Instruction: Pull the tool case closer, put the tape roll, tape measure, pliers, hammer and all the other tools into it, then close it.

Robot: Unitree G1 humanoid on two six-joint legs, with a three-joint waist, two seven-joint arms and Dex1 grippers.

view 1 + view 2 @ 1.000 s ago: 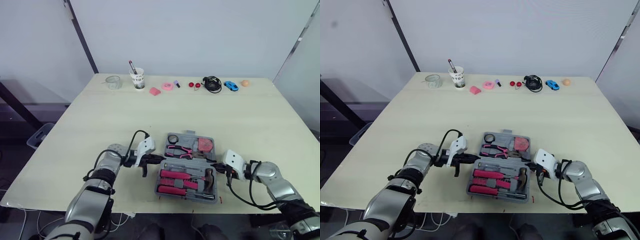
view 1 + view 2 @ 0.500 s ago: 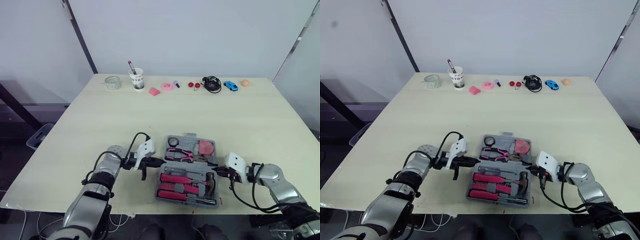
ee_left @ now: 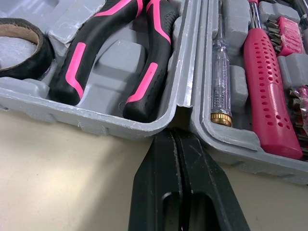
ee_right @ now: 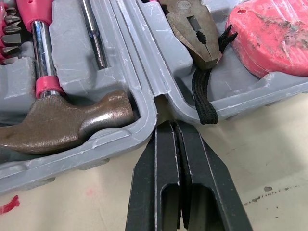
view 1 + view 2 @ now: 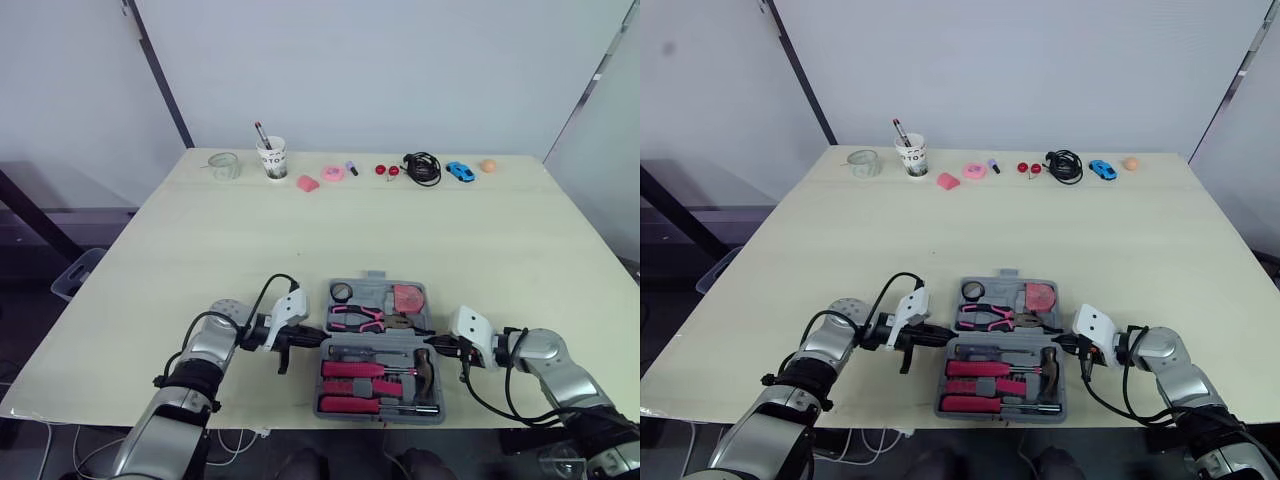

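Jaws clenched on both sides, nothing gripped: the left gripper [image 3: 175,132] and right gripper [image 4: 169,124] each press closed tips into the hinge notch at opposite ends of the open grey plastic tool case [image 5: 375,281]. It lies near the front edge of the pale wooden table [image 5: 200,250], holding pink-handled pliers [image 5: 355,318] and a steel-headed hammer [image 4: 72,120]. Judged rigid, fairly heavy when loaded, smooth-shelled. Best hold for closing: the far half's outer rim.

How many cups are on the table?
2. A clear glass cup stands at the far edge of the table, toward the robot's left. A white paper cup holding a pen stands just to its right. None looks hidden.
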